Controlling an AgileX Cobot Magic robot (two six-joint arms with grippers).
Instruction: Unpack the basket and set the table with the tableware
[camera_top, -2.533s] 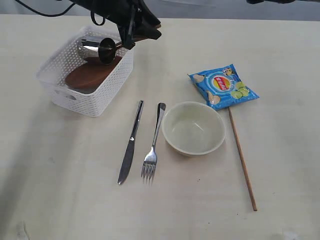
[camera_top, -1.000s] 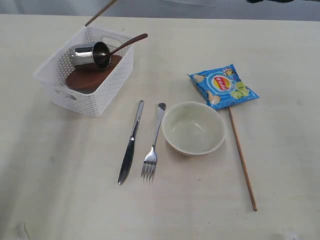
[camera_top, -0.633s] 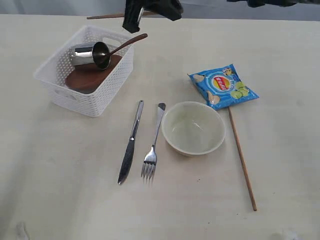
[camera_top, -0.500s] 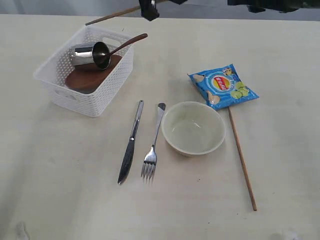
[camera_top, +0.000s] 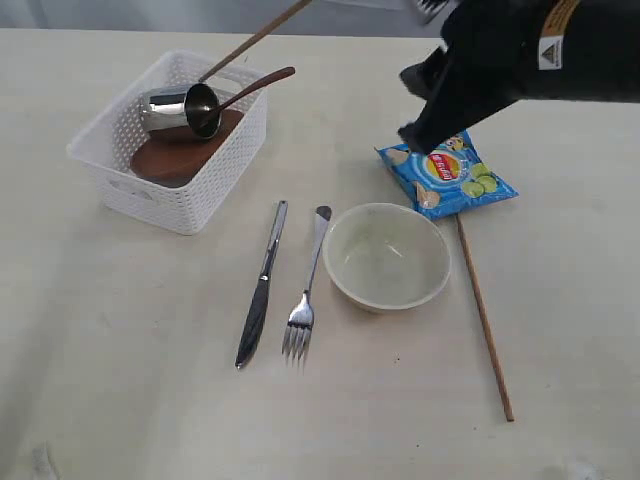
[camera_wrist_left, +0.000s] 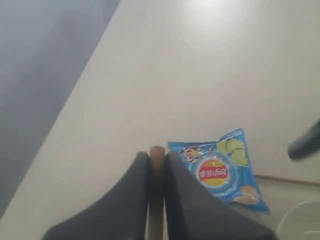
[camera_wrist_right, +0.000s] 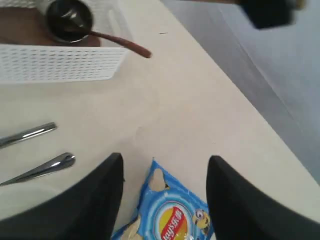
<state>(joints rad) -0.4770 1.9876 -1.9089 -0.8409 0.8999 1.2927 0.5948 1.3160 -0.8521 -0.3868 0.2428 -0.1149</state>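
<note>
Newly swung in from the far right since half a second ago: right gripper (camera_wrist_right: 166, 161), matte black, hanging over glossy blue chip bag (camera_top: 447, 172), jaws spread wide with nothing between them. Also tipped steeper since then: thin wooden chopstick (camera_top: 250, 42), slanting through the air above the far side of white plastic basket (camera_top: 190, 205), pinched at its upper end by left gripper (camera_wrist_left: 156, 159), jaws closed tight against the round brown stick.

At far left of smooth cream-beige table (camera_top: 120, 330): that basket, rectangular, walls perforated in a woven pattern. Inside it: flat round brown plate (camera_top: 175, 158), shiny steel cup (camera_top: 160, 100) lying on its side, dark wooden spoon (camera_top: 255, 86) with thin handle poking over the rim.

Near the middle, side by side but apart: steel knife (camera_top: 262, 285) and steel fork (camera_top: 305, 300). Just right of the fork: round cream bowl (camera_top: 386, 257), upright. Right of the bowl: second chopstick (camera_top: 485, 320), flat on the table, one end by the bag.
</note>
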